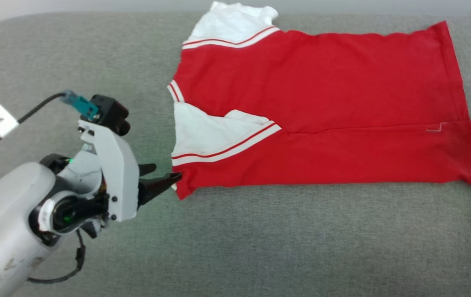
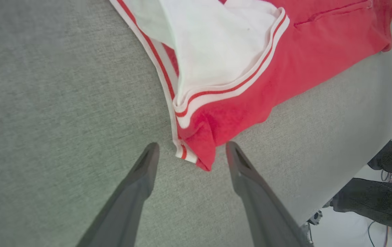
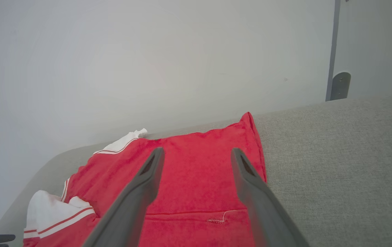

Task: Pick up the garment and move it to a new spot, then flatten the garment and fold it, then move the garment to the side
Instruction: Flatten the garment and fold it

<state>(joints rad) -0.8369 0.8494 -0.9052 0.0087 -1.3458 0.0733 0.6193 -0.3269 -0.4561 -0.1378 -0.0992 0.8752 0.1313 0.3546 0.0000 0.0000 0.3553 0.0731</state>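
Left gripper (image 2: 191, 145) jaws stand fully open and empty; one shoulder corner of the garment (image 1: 322, 103) lies between the tips. Right gripper (image 3: 197, 151) jaws, equally wide and empty, hover above the garment's hem end. Treat the garment as flattened on the cushion (image 1: 260, 247), with one lengthwise fold made. Further folding and the move aside remain.

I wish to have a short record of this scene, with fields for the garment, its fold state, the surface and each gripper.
garment: red T-shirt with white sleeves, lying flat
fold: near long edge folded over onto the body
surface: grey fabric
left gripper: open, the garment's near shoulder corner between its fingers
right gripper: open, above the hem end, holding nothing
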